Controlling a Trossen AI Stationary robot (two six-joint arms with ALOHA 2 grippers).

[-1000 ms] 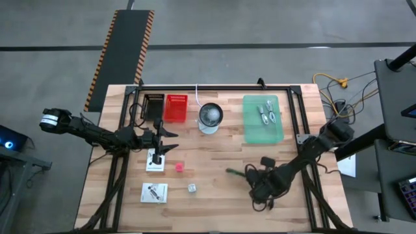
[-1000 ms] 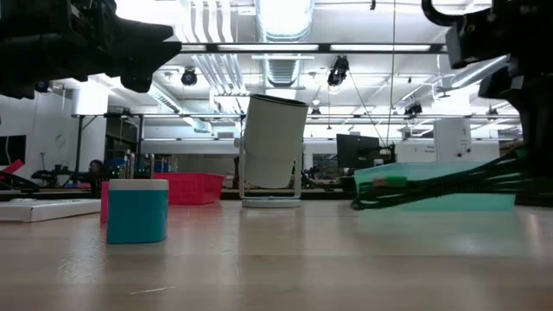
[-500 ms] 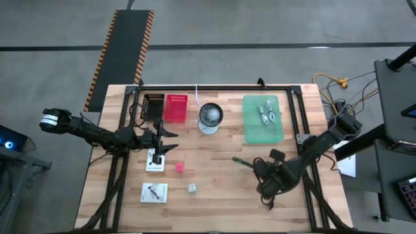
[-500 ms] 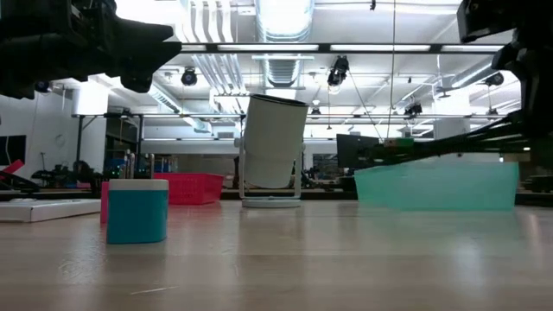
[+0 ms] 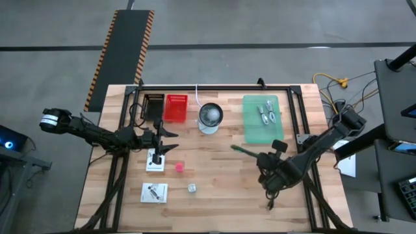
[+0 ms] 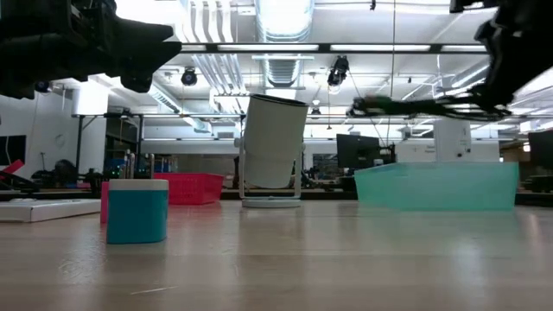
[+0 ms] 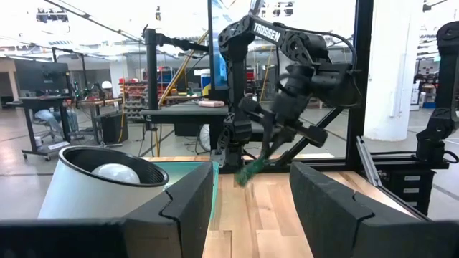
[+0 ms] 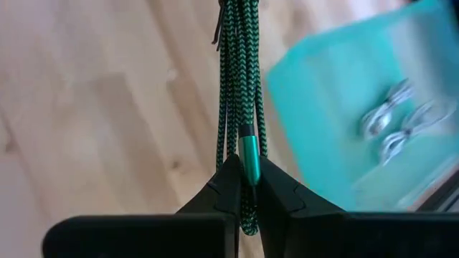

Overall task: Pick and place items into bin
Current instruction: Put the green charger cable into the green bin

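Green braided cord (image 8: 239, 93) clenched in your right tool (image 5: 260, 158), you're carrying it just beside teal bin (image 5: 262, 136); next, release over it.

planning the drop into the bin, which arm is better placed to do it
Right. The right gripper is shut on the green cable, lifted off the table beside the teal bin. The left gripper hangs open over a white card, farther away.

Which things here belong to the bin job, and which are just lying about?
Job: green cable held by right gripper; green bin with metal pieces; red cube; silver cube; two white cards.
Lying about: lamp; red basket.
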